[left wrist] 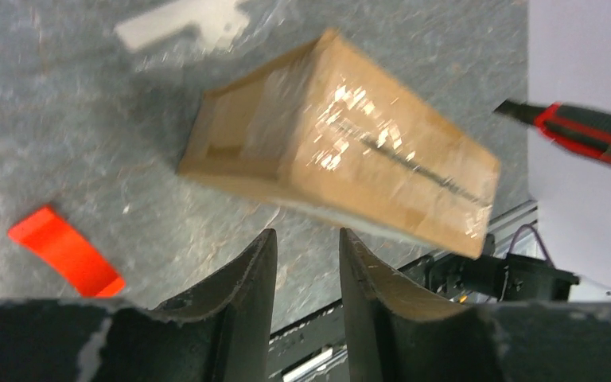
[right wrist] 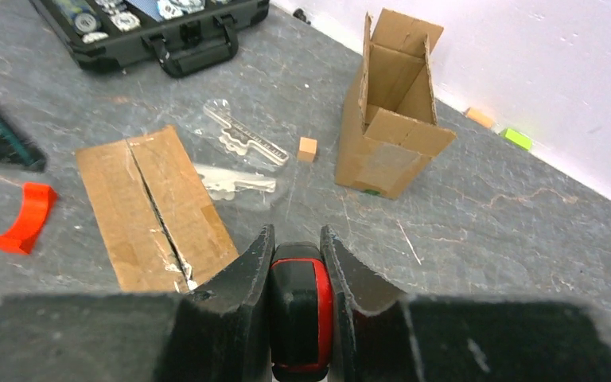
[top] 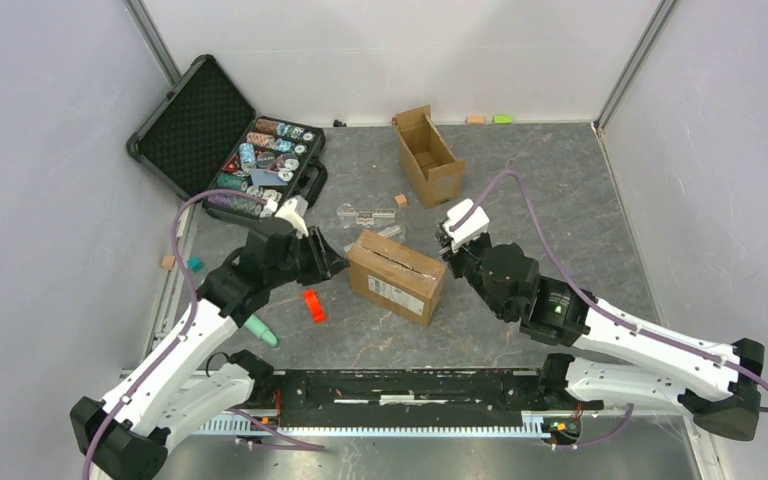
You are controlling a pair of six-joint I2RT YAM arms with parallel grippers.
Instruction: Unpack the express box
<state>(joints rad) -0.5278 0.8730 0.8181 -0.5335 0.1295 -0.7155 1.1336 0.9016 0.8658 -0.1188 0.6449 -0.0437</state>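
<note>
No text, number or brand can be read in any view. The box point(top: 405, 262), mid-surface, bears a white label point(top: 392, 292) on its near side; the label's dark lines of print are too small to make out. The top of the box shows only shiny tape, with no print. In the case point(top: 222, 140) at the far left corner, the chips point(top: 265, 155) show coloured patterns whose markings are too small to read.
</note>
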